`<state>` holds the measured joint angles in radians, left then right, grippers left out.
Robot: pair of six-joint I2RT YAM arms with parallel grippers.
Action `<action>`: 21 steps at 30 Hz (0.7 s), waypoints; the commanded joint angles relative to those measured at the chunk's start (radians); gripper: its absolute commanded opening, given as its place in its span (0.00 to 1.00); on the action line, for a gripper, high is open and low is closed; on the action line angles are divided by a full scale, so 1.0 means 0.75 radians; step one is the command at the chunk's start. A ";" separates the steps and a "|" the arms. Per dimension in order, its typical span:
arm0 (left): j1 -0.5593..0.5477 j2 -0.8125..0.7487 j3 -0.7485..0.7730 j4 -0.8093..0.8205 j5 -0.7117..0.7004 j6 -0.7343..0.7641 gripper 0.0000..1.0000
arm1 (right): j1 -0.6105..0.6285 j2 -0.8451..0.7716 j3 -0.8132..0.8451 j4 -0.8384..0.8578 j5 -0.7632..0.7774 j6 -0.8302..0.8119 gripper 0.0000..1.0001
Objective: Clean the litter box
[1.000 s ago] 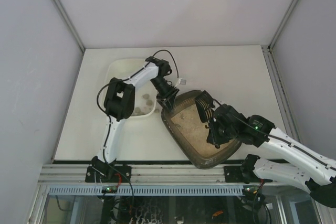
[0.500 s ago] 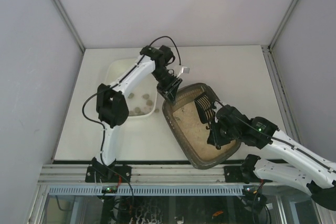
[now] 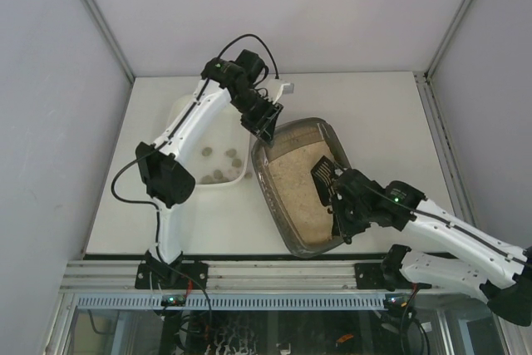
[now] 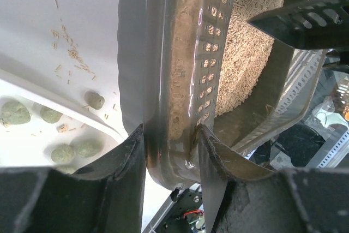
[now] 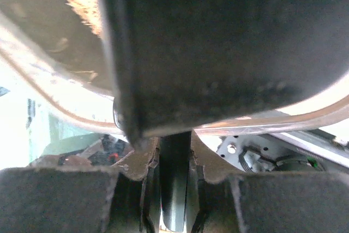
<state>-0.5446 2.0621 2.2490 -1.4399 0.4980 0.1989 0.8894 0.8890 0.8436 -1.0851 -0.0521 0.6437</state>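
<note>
Overhead and wrist views of the workspace, all positions given relative to the litter box (image 3: 303, 130). This is a dark brown-grey tray with a thick rim, set on the table (image 3: 382, 114) and holding beige litter (image 3: 295, 193). Its far-left corner appears raised, so the tray seems tipped.

The left gripper (image 3: 264, 126) is at that far-left corner. In the left wrist view its fingers (image 4: 122, 162) stand partly apart, one outside the wall and one inside, both pressed against the rim clamped between them.

The right gripper (image 3: 339, 197) is above the near-right part of the box, nearer its right wall. Its jaws are fully closed on the handle of a black slotted scoop (image 3: 324, 174). The blade lies over the litter, but contact with the grains cannot be determined.

A white tray (image 3: 184, 114) sits just beside the box's left wall and contains several greenish-grey clumps (image 3: 218, 175).
</note>
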 commanded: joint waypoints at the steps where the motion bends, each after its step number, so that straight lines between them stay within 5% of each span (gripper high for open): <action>1: 0.002 -0.077 0.093 0.060 0.013 -0.002 0.00 | 0.009 0.091 0.071 -0.116 0.143 0.099 0.00; 11: -0.002 -0.158 0.064 0.085 0.070 0.010 0.00 | 0.204 0.036 0.196 -0.064 0.571 0.270 0.00; 16: -0.018 -0.214 -0.043 0.126 0.091 0.046 0.00 | 0.222 -0.119 0.180 0.107 0.595 0.250 0.00; 21: -0.048 -0.220 -0.060 0.126 0.110 0.056 0.00 | 0.214 0.021 0.170 0.188 0.593 0.208 0.00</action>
<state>-0.5606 1.9961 2.2082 -1.3998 0.5270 0.1963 1.0492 0.8070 0.9493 -1.0573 0.3611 0.8143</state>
